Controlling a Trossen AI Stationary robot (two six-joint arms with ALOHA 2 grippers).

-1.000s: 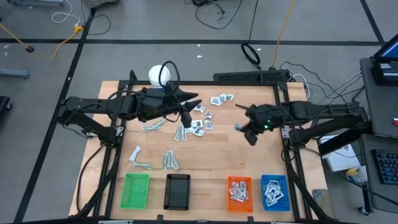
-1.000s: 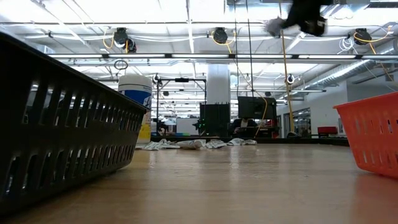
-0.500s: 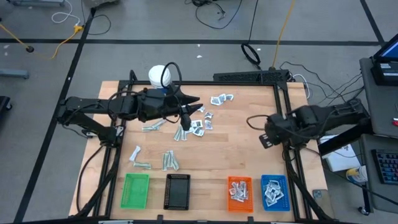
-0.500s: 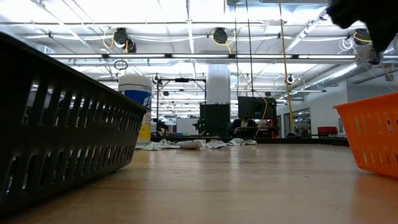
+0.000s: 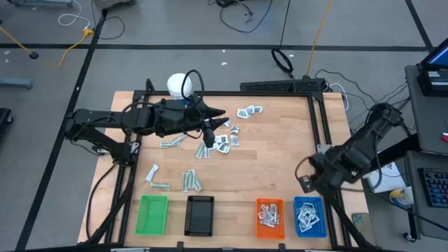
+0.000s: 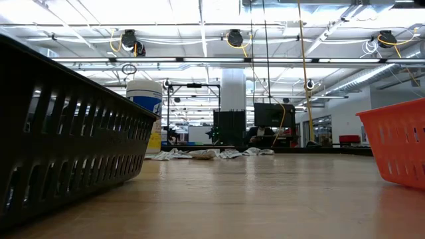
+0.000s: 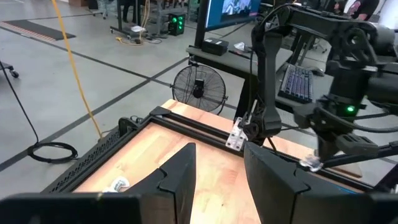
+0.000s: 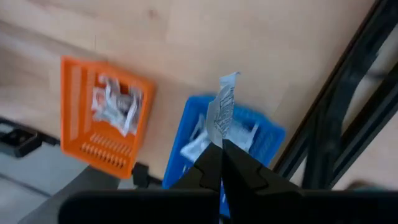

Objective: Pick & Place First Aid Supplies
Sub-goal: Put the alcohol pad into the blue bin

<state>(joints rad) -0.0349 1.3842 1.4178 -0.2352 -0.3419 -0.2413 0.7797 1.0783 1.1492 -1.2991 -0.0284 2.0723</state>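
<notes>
The right gripper (image 8: pixel 221 163) is pinching a single small packet (image 8: pixel 221 106) between fully closed fingers, gripping it by one edge so the rest is sticking out past the fingertips, free to drop once the fingers part. In the right wrist view the packet is hanging directly over the blue tray (image 8: pixel 231 149), which suggests the arm is carrying it there on purpose; the orange tray (image 8: pixel 102 121) is lying just beside the blue one. Seen from overhead, this gripper (image 5: pixel 306 183) is sitting at about four o'clock on the table (image 5: pixel 280 140), just above the blue tray (image 5: pixel 309 215), with the orange tray (image 5: pixel 269 215) next to it toward six o'clock.

The packet is looking like a thin, flat, white sachet with dark print, slightly crumpled and bending at its free end. Both trays are already holding several similar white packets.

The left gripper (image 5: pixel 208 134) is waiting near the table's centre toward eleven o'clock, its fingers (image 7: pixel 176 177) standing partly apart with nothing visible between them, probably poised over the loose pile of packets (image 5: pixel 222 137) lying beneath and around it. More packets are lying at twelve o'clock (image 5: pixel 248 111), and long pale strips (image 5: pixel 191 180) are lying toward eight o'clock. The green tray (image 5: pixel 153 214) and black tray (image 5: pixel 201 215) are sitting at seven o'clock, apparently without contents, and a white bottle (image 5: pixel 179 85) is standing at the eleven o'clock edge
</notes>
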